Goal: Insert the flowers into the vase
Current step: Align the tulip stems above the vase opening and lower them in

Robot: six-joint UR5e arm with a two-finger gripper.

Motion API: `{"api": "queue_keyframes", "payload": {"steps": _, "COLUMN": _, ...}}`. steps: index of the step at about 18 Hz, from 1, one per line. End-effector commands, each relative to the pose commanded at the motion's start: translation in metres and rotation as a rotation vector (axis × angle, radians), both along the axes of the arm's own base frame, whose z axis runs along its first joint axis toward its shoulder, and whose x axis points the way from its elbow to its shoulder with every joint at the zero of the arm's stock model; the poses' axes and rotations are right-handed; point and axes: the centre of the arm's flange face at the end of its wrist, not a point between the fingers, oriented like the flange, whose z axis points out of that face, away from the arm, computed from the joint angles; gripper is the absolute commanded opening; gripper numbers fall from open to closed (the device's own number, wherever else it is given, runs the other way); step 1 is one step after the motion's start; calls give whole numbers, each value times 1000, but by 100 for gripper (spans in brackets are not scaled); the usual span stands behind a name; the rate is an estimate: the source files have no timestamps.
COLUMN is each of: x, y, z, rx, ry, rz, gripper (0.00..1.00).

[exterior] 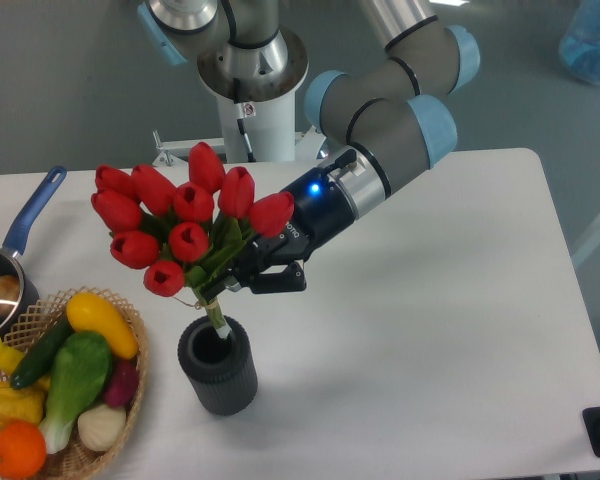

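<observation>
The flowers [185, 225], a bunch of red tulip buds on green stems, lean up and to the left above the vase. My gripper [242, 275] is shut on their stems just below the leaves. The pale stem ends hang just above the round mouth of the vase [218, 364], a dark grey ribbed cylinder standing upright near the front left of the white table. The gripper sits up and to the right of the vase mouth, apart from it.
A wicker basket [130, 400] of fruit and vegetables stands just left of the vase. A blue-handled saucepan [20, 240] is at the left edge. The robot base [250, 100] rises behind the table. A blue bottle [592, 40] shows at the top right.
</observation>
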Motion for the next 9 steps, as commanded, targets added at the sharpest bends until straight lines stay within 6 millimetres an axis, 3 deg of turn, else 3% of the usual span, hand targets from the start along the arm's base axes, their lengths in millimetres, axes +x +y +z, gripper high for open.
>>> {"api": "queue_keyframes", "payload": {"steps": 9, "x": -6, "y": 2, "z": -14, "rx": 31, "ry": 3, "rz": -5, "gripper": 0}}
